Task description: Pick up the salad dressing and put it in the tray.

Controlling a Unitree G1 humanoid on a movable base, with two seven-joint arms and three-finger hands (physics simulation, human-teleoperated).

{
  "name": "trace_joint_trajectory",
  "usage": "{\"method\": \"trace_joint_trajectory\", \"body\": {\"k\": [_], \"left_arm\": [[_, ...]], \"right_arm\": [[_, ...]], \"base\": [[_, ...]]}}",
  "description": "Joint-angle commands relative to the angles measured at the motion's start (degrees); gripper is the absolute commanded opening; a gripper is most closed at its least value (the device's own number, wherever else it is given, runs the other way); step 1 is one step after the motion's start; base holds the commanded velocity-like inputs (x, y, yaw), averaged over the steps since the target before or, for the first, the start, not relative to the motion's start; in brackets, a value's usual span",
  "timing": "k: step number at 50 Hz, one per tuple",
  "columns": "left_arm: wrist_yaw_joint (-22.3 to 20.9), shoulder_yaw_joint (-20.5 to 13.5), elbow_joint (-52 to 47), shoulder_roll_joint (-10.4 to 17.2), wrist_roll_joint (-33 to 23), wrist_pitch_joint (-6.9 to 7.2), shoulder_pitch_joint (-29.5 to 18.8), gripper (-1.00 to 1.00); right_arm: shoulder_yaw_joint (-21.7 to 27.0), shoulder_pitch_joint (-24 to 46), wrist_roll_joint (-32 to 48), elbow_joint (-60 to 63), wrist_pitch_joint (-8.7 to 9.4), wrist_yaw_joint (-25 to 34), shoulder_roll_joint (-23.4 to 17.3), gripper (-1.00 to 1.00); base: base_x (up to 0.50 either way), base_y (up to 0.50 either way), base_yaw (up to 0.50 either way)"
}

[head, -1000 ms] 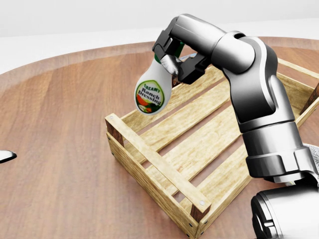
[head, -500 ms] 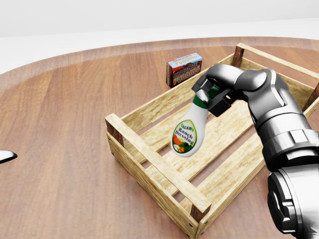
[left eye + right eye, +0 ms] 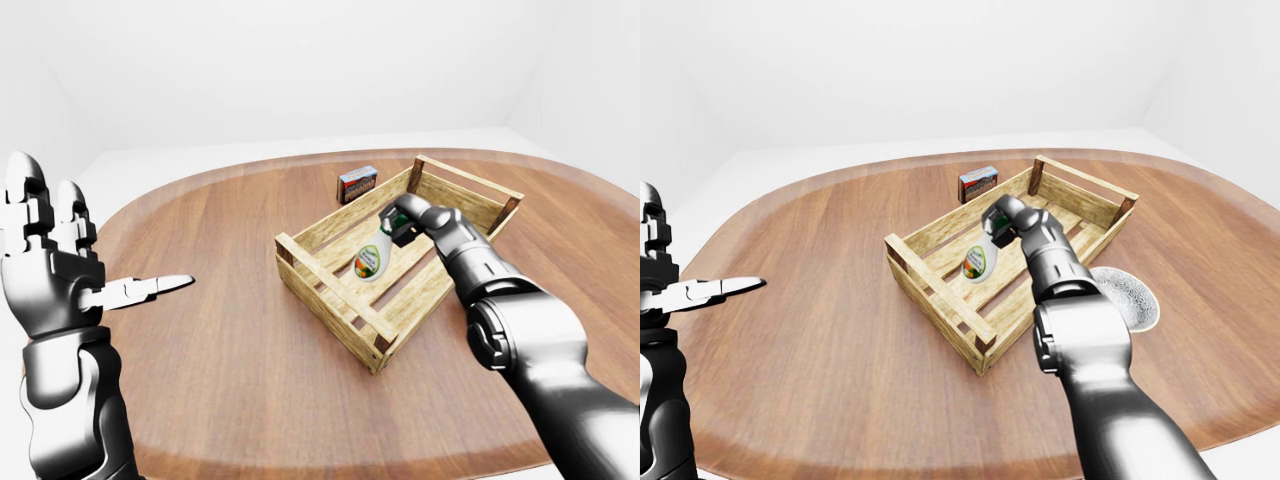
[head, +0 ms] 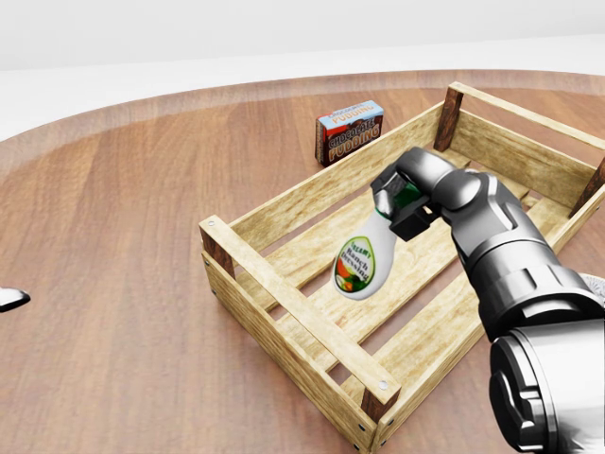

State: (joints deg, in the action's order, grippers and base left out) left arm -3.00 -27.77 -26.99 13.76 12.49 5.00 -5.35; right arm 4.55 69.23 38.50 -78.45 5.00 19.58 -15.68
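- One bottle of salad dressing is seen.
- One wooden tray is counted, toward the table's far right edge.
- One small box is counted, just beyond the tray.
- One grey round object is seen near the right edge.
- One wooden table is shown.
- Two robot hands are counted: left hand, right hand.

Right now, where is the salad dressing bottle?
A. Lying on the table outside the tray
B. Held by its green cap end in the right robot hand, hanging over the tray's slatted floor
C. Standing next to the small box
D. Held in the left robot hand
B: the right robot hand grips the cap end of the salad dressing bottle, which hangs inside the outline of the wooden tray.
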Motion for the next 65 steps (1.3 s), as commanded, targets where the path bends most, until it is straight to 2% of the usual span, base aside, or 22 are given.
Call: {"method": "trace_joint_trajectory", "body": {"k": [1, 9, 21, 25, 31, 46, 54, 65], "left_arm": [[-0.20, 0.07, 0.15, -0.15, -0.12, 0.00, 0.28, 1.00], [-0.28, 0.05, 0.25, -0.22, -0.10, 0.00, 0.31, 1.00], [-0.21, 0.20, 0.36, -0.20, -0.08, 0.00, 0.13, 1.00], [-0.21, 0.12, 0.40, -0.16, 0.01, 0.00, 0.12, 1.00], [-0.23, 0.22, 0.50, -0.21, -0.09, 0.00, 0.21, 1.00], [-0.37, 0.69, 1.92, -0.40, -0.51, 0.00, 0.36, 1.00], [-0.42, 0.64, 2.22, -0.40, -0.40, 0.00, 0.38, 1.00], [-0.32, 1.68, 3.11, -0.78, -1.16, 0.00, 0.28, 1.00]], "right_arm": [[2.85, -0.19, -0.47, 0.08, 0.00, -11.55, 0.86, -1.00], [1.47, -1.39, 1.42, -0.07, 0.00, -13.69, 1.49, -1.00], [-1.61, -2.33, 9.95, -0.59, 0.00, -7.54, 2.48, -1.00], [-3.18, -2.61, 14.24, -0.77, 0.00, -7.48, 2.42, -1.00], [-2.04, -3.78, 16.18, -0.84, 0.00, -6.78, 2.69, -1.00], [0.93, -7.52, 14.08, -1.07, 0.00, -11.31, 2.95, -1.00], [2.48, -4.38, 11.87, -0.91, 0.00, -11.60, 1.95, -1.00], [2.55, -5.94, 10.48, -1.03, 0.00, -12.19, 2.74, -1.00]], "base": [[0.00, 0.00, 0.00], [0.00, 0.00, 0.00], [0.00, 0.00, 0.00], [0.00, 0.00, 0.00], [0.00, 0.00, 0.00], [0.00, 0.00, 0.00], [0.00, 0.00, 0.00], [0.00, 0.00, 0.00]]}}
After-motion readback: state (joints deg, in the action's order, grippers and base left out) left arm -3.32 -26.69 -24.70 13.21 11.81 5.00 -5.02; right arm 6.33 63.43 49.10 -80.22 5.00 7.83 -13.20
